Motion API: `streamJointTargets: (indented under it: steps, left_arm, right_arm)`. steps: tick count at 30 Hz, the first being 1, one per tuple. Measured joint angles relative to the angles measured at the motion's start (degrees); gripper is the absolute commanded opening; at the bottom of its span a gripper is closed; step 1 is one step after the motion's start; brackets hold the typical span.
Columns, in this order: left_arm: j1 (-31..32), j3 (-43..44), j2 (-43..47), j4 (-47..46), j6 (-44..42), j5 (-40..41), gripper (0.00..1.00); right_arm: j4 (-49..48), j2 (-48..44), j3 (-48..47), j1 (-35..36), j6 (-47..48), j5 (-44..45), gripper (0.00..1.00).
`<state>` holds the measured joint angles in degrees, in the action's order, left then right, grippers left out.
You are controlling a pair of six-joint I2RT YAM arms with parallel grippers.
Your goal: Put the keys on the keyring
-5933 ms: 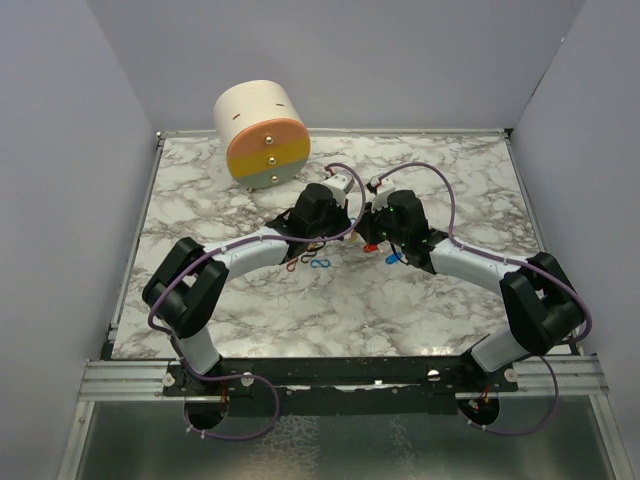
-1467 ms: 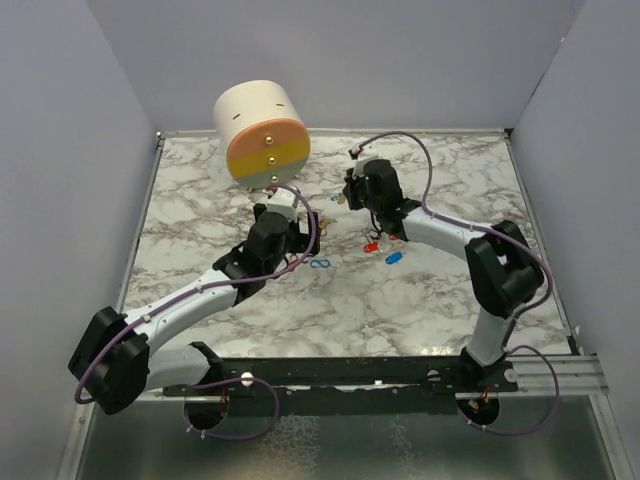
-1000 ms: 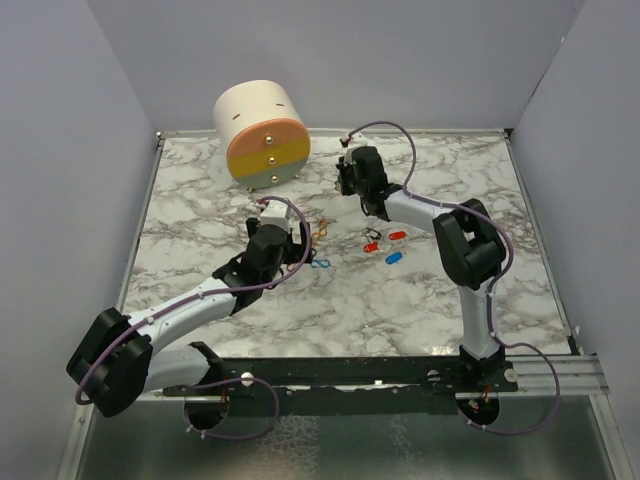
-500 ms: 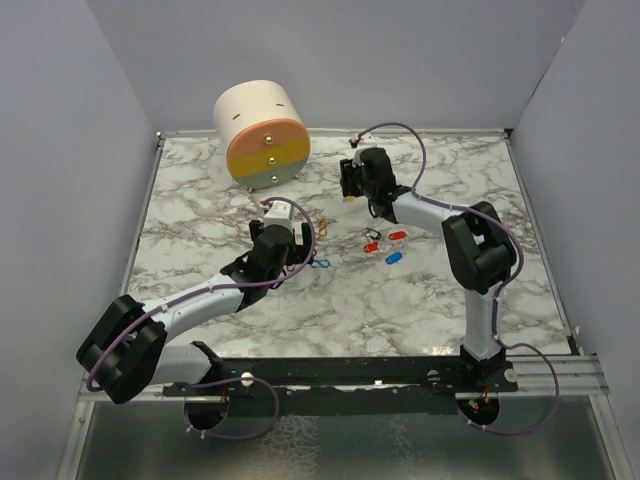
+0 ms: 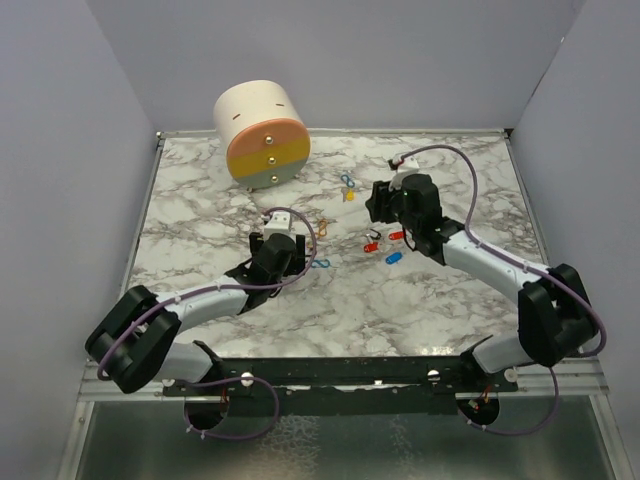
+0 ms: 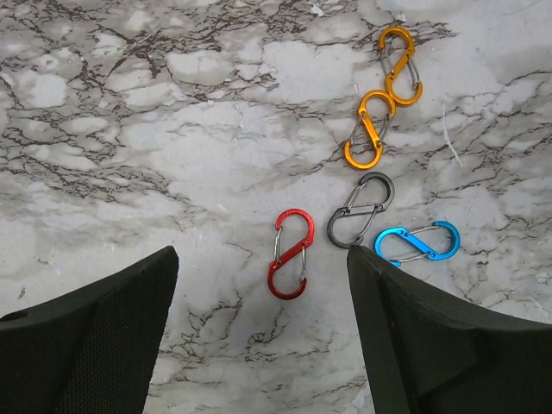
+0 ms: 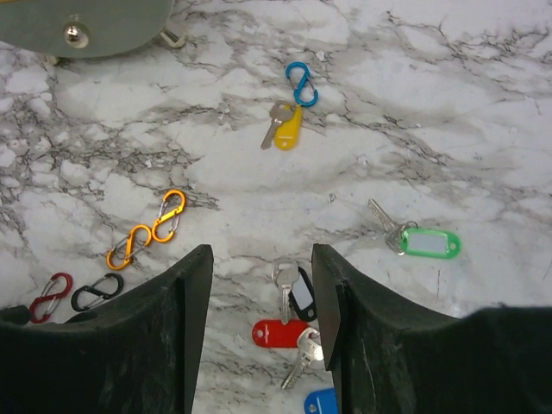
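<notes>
The keys lie on the marble table. A yellow-headed key (image 7: 287, 128) (image 5: 349, 195) lies at the back with a blue figure-8 clip (image 7: 300, 84) touching its head. A green-tagged key (image 7: 429, 242), a black-tagged key (image 7: 302, 293), a red-tagged key (image 7: 278, 333) and a blue tag (image 7: 321, 402) lie nearer. My right gripper (image 7: 261, 259) (image 5: 382, 208) hangs open over the black and red ones, holding nothing. My left gripper (image 6: 260, 276) (image 5: 283, 255) is open and empty above a red clip (image 6: 291, 255). A keyring apart from the clips is out of view.
Black (image 6: 360, 210), blue (image 6: 417, 242) and two linked orange clips (image 6: 382, 95) lie just ahead and right of the left gripper. A round cream, orange and grey drawer unit (image 5: 262, 135) stands at the back left. Grey walls close in three sides.
My right gripper opened and left the yellow key with its blue clip on the table at the back, then drew back right and nearer. My left gripper's jaws opened wide.
</notes>
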<state>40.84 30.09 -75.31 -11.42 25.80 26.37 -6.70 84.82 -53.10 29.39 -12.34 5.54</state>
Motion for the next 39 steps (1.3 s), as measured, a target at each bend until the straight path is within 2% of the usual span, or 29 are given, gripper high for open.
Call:
streamJointTargets:
  steps: [5,15,18,28,32,36,39]
  left_arm:
    - [0.0,-0.3,-1.7,-0.1,0.3,0.1,0.80]
    - [-0.3,-0.3,-6.7,-0.1,0.4,0.1,0.79]
    - [-0.4,-0.3,-7.4,-0.1,0.4,0.0,0.74]
    - [-1.0,0.1,-9.6,-1.7,0.3,-0.4,0.69]
    - [-1.1,0.5,-10.6,-2.8,0.2,-0.8,0.63]
    - [-1.2,1.2,-11.3,-3.2,-0.2,-1.4,0.50]
    - [-1.4,1.3,-11.4,-3.2,-0.4,-1.9,0.49]
  right_arm:
    - [3.0,-4.7,4.2,0.0,-1.0,1.7,0.50]
    - [4.6,-7.6,5.4,0.0,-1.5,3.1,0.48]
    - [4.6,-7.6,5.4,0.0,-1.6,3.1,0.48]
    - [4.6,-7.6,5.7,0.0,-1.6,3.3,0.47]
    - [4.7,-7.6,5.9,0.0,-1.6,3.7,0.46]
    - [4.7,-8.1,6.2,0.0,-1.6,4.1,0.46]
    - [4.7,-8.7,6.4,0.0,-1.6,4.4,0.45]
